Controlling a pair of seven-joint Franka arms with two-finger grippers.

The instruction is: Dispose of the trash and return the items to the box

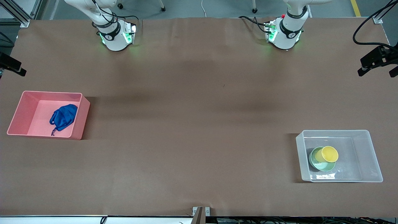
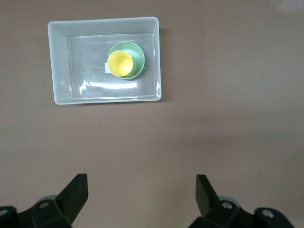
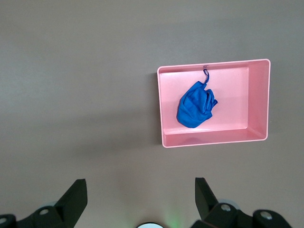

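Observation:
The blue drawstring pouch (image 1: 63, 116) (image 3: 196, 109) lies in the pink bin (image 1: 18, 111) (image 3: 259, 102) at the right arm's end of the table. The yellow cup (image 1: 329, 154) (image 2: 119, 63) rests in the mint-green bowl (image 1: 314, 162) (image 2: 137, 53), both inside the clear box (image 1: 370, 155) (image 2: 59, 61) at the left arm's end. My left gripper (image 2: 141, 190) hangs high over bare table, open and holding nothing. My right gripper (image 3: 141, 192) is also high over bare table near its base, open and holding nothing. Both grippers show in the front view.
Brown paper covers the whole table. The two arm bases (image 1: 116, 35) (image 1: 284, 32) stand along the edge farthest from the front camera. My black left gripper (image 1: 377, 59) juts in at the left arm's end, my right gripper at the right arm's end.

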